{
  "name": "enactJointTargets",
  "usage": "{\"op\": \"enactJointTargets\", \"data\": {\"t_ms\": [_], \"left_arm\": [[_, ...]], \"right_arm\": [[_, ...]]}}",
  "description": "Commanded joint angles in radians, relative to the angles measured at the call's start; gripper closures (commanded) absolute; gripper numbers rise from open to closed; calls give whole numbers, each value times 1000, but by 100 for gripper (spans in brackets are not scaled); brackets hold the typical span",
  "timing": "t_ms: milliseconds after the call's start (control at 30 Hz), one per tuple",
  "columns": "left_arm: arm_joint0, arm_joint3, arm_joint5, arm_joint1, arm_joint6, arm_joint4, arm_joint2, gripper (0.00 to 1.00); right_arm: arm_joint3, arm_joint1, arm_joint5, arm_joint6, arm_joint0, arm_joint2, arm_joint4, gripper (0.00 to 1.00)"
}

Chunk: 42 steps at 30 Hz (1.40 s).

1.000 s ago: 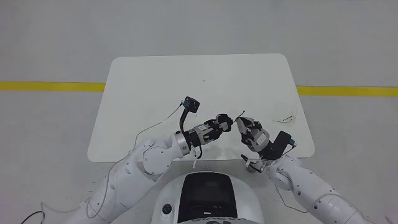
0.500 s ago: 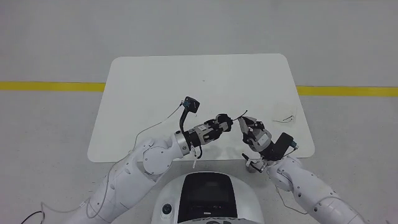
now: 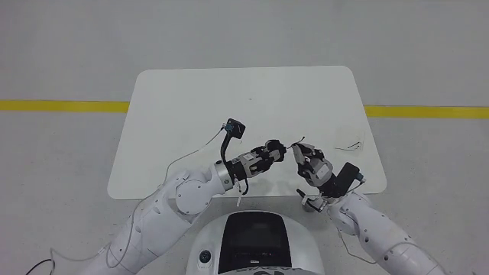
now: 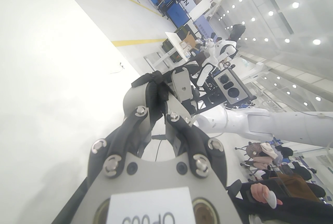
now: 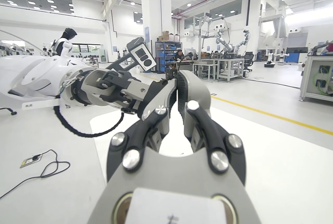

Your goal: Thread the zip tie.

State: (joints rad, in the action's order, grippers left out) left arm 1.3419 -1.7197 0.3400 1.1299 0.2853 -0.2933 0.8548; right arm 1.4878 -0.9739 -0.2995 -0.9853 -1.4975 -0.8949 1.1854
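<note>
The left pincer [image 4: 157, 95] and right pincer [image 5: 177, 84] are both closed on the zip tie [image 3: 299, 140] above the worktop [image 3: 229, 99]; its tip should enter the head straight, slowly.

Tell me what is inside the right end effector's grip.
A small black bit, apparently the zip tie, shows at the tips of the shut right end effector. How much is pinched between the fingers is covered.
</note>
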Motion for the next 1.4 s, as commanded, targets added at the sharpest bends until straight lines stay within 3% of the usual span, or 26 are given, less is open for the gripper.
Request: {"op": "enactJointTargets", "data": {"t_ms": [0,233,533,833,933,1067,1233,1367], "left_arm": [[0,0,0,0,0,0,0,100],[0,0,0,0,0,0,0,100],[0,0,0,0,0,0,0,100],[1,1,-2,0,-2,0,0,100],[5,-3,0,2,19,85,-1,100],[1,-2,-2,-2,108,229,14,100],[1,6,-44,-7,195,387,41,100],[8,16,-45,-10,236,495,60,100]], "right_arm": [[0,-2,-7,-2,-4,-7,-1,0],[1,-6,-41,-13,-20,-28,-4,0],[4,12,-41,-59,-49,-26,-14,0],[4,12,-41,-59,-49,-26,-14,0],[8,12,-6,-43,-54,-38,15,0],[-11,18,-24,-63,-65,-67,82,0],[-15,30,4,-94,-81,-113,199,0],[-15,39,34,-68,-95,-152,279,0]]}}
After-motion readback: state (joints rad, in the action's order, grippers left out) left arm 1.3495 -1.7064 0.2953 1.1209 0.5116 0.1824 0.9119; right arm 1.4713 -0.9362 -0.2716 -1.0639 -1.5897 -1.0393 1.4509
